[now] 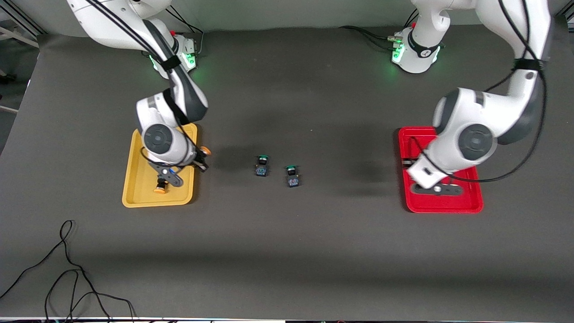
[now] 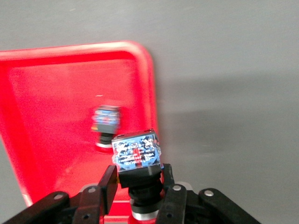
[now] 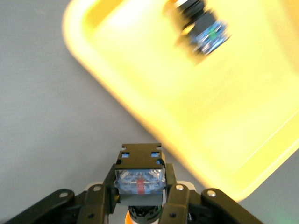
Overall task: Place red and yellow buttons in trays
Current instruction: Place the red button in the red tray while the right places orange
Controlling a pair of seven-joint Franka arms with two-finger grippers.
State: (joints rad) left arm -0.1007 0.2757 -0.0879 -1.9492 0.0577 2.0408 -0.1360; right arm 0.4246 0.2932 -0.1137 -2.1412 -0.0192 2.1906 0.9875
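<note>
Here, the dark grey table [image 1: 287, 251] carries two trays: the yellow tray [image 1: 134, 186] at the right arm's end and the red tray [image 1: 448, 204] at the left arm's end. One yellow-capped button [image 1: 160, 185] lies on its side in the yellow tray, cap toward the front camera. One button with a dark body [image 2: 105, 123] lies on the red tray's floor; its cap colour is unclear.

The right gripper [image 3: 139, 198] hangs just over that tray's edge nearest the table's middle, fingers closed narrowly on a second yellow-capped button [image 1: 204, 151], bluish base up toward the wrist camera, orange cap down. The left gripper [image 2: 139, 191] is over the red tray, its fingers pinching a button with a blue base [image 2: 137, 156], long axis roughly level.

Two green-capped buttons [image 1: 262, 165] [image 1: 292, 176] lie side by side mid-table, between the trays, caps pointing toward the bases.
</note>
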